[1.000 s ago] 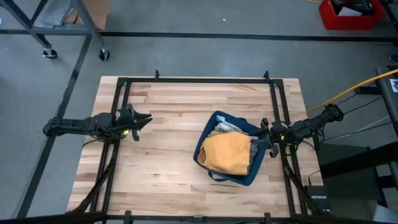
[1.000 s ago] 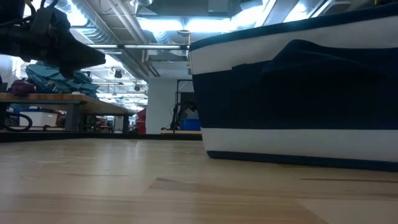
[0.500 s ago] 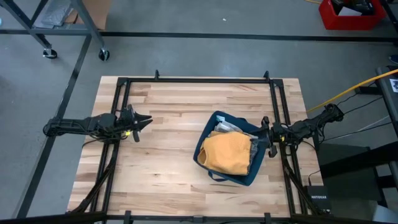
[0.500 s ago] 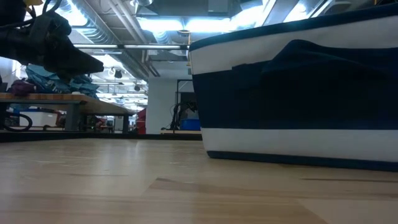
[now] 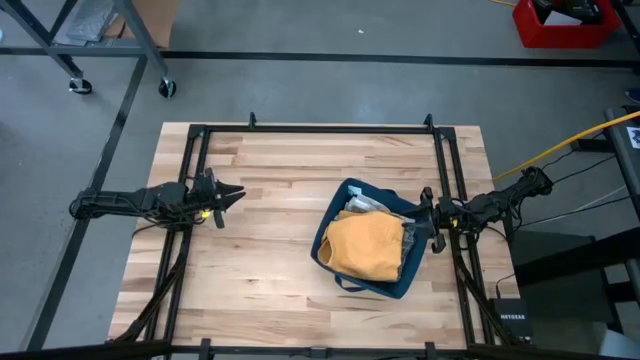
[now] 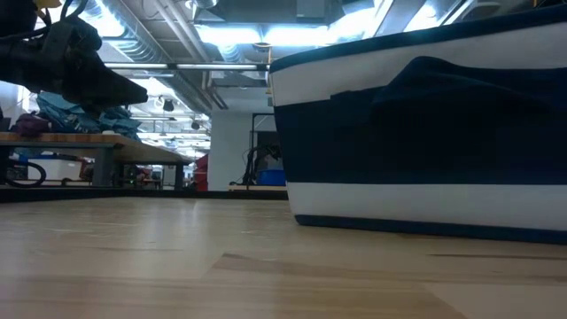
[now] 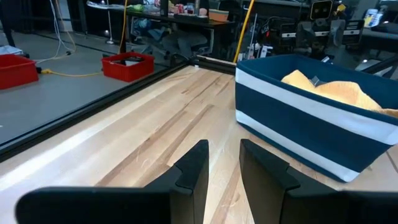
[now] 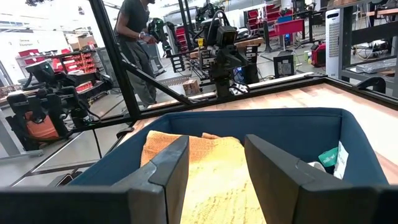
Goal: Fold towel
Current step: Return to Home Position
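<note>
The wooden tabletop [image 5: 280,160] has open boards across its middle and far side. The towels [image 5: 365,247] sit stacked in the blue bin [image 5: 335,225] on its right half, so I judge the folding done, with only parking the arms left. My left tool [image 5: 235,191] hangs over the left side, narrowly parted, empty. My right tool [image 5: 425,222] hovers at the bin's right rim, parted wider, empty. Next, I would draw the right arm back clear of that rim; the left has free room.

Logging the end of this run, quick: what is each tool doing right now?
Left tool: open, holding nothing, above the table.
Right tool: open, holding nothing, by the blue bin.
</note>
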You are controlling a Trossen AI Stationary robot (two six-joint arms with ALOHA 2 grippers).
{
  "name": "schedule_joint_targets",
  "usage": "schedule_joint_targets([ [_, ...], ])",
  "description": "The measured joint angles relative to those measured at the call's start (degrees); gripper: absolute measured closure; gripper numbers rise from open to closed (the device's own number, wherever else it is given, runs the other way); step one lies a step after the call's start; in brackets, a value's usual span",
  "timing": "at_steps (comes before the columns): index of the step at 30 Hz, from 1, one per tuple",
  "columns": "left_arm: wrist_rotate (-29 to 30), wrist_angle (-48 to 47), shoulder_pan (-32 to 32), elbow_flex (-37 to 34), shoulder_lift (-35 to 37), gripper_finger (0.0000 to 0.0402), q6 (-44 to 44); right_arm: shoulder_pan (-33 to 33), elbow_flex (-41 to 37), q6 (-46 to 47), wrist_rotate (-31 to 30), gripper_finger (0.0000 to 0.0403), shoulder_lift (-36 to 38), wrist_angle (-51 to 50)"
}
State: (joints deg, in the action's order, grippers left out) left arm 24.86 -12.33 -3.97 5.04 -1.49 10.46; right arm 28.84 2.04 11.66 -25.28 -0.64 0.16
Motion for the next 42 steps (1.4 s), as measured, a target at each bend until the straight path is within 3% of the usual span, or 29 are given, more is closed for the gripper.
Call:
schedule_joint_targets([
  [13, 0.01, -0.02, -0.02, -0.04, 0.02, 0.0320, 0.00, -0.64, 0.02, -0.02, 0.75, 0.0242, 0.02, -0.15],
  [28, 0.00, -0.03, -0.01, -0.07, 0.02, 0.0320, 0.00, -18.35, 0.05, -0.02, 3.30, 0.0242, 0.02, -0.26],
  [42, 0.00, -0.05, -0.02, -0.09, 0.02, 0.0320, 0.00, -19.15, 0.05, -0.02, 3.30, 0.0242, 0.02, -0.26],
])
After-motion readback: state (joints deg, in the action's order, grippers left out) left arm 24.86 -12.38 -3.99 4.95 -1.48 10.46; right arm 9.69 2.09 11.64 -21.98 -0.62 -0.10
